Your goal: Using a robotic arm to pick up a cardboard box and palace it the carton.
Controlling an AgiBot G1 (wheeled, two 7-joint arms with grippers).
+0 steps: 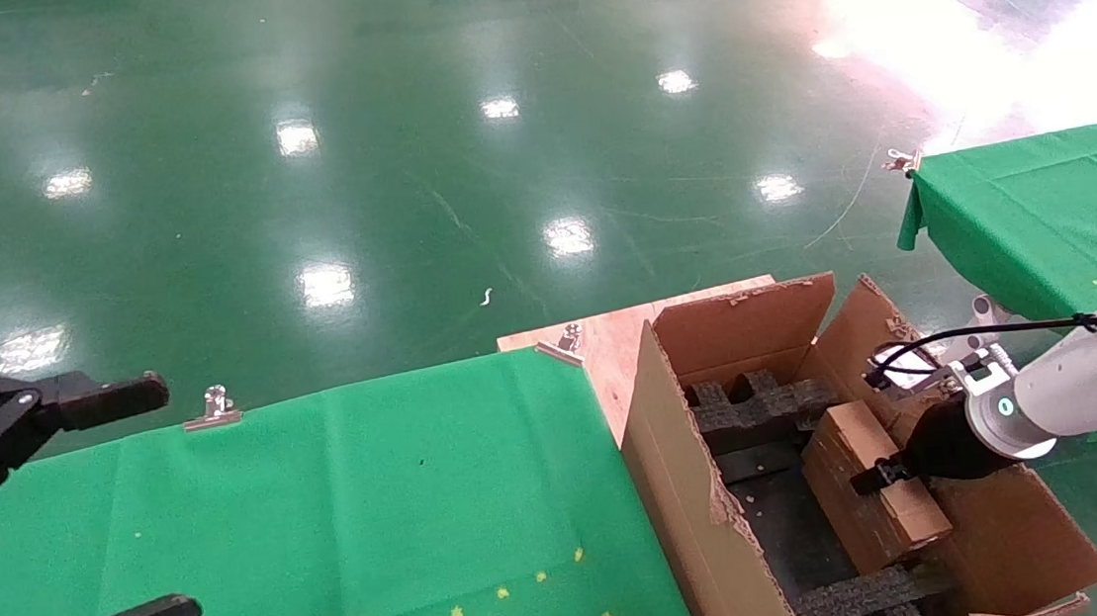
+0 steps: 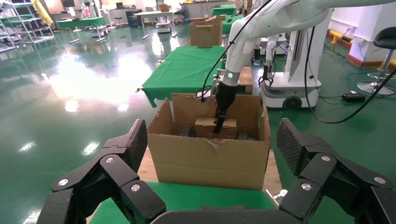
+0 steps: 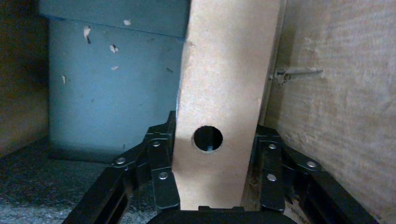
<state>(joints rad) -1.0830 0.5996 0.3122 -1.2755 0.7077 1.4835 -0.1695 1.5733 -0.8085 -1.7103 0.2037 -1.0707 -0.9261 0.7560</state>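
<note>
While the right gripper (image 3: 212, 196) of the white glossy robotic arm (image 1: 1092, 389) reaches down into the large brown corrugated carton (image 1: 695, 504), its black linked fingers (image 3: 161, 175) are clamped on the two broad faces of the small flat plain brown cardboard box (image 3: 224, 88), one on either side of the round hole in its narrow edge. The cardboard box stands on edge inside the carton, with a carton wall just beside the gripper on one side and black foam inserts (image 1: 756, 404) a little beyond it. I judge the box light and stiff, its taped faces perhaps a little slick, so gripping across the thin dimension suits it. The left gripper (image 1: 33, 542) hangs idle well apart from the right one, fingers spread wide, above a table covered in green cloth (image 1: 328, 506). Beyond lie a glossy green floor (image 1: 397, 162) and another green-covered table (image 1: 1046, 205)
</note>
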